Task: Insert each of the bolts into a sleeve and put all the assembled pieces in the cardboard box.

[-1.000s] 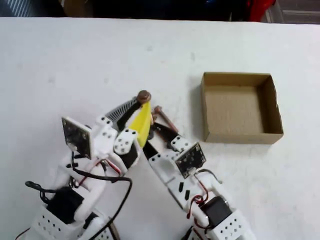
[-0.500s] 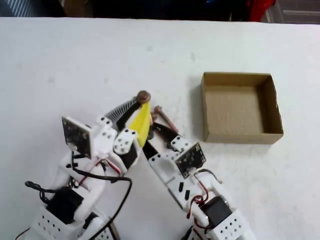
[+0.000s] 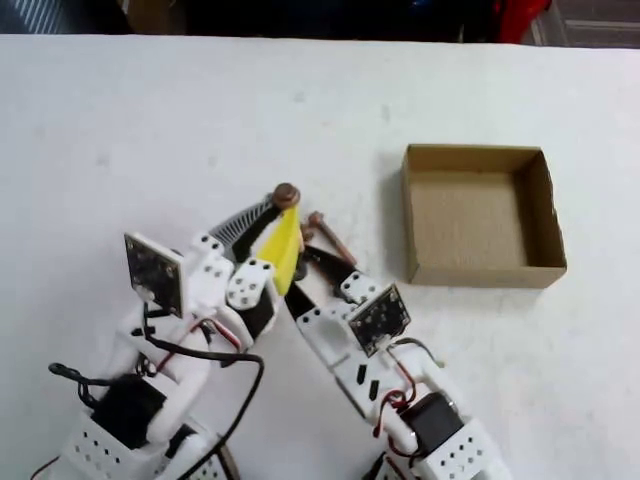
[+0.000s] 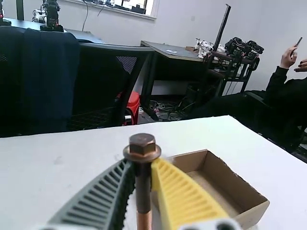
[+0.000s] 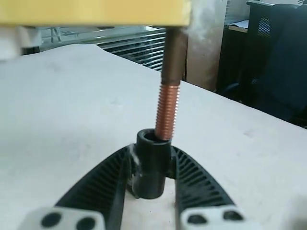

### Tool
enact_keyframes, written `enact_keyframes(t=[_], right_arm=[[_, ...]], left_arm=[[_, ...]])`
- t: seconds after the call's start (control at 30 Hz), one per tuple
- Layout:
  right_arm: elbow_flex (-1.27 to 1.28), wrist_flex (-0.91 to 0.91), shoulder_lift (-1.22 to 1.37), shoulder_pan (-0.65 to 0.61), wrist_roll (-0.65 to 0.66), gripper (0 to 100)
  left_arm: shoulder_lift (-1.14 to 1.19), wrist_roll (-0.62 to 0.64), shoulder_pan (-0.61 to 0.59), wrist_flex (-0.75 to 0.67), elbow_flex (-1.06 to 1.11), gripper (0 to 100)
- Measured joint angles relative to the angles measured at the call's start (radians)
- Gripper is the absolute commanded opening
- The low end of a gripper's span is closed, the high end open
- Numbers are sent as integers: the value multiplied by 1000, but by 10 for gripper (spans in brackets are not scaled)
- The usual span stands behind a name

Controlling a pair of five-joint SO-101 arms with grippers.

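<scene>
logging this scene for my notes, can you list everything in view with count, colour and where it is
held bolt: 1, copper-brown, upright, threaded tip at the mouth of the sleeve
sleeve: 1, black, upright under the held bolt
loose bolts: 2, brown, lying on the table between the arms and the cardboard box
cardboard box: 1, tan, open, nothing in it, on the table
table: 1, white, under everything
chair: 1, black, beyond the table's far edge
left gripper: 1, grey and yellow, shut on the held bolt
right gripper: 1, black, shut on the sleeve
</scene>
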Motion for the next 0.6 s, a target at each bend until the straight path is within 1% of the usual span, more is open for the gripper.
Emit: enact_keyframes(t=[0.33,0.6], right_arm=[[0,0,0,0,0,17],[0,0,0,26,0,16]], left_arm=[[0,2,-6,0,0,20],[-2,5,-9,2,0,20]])
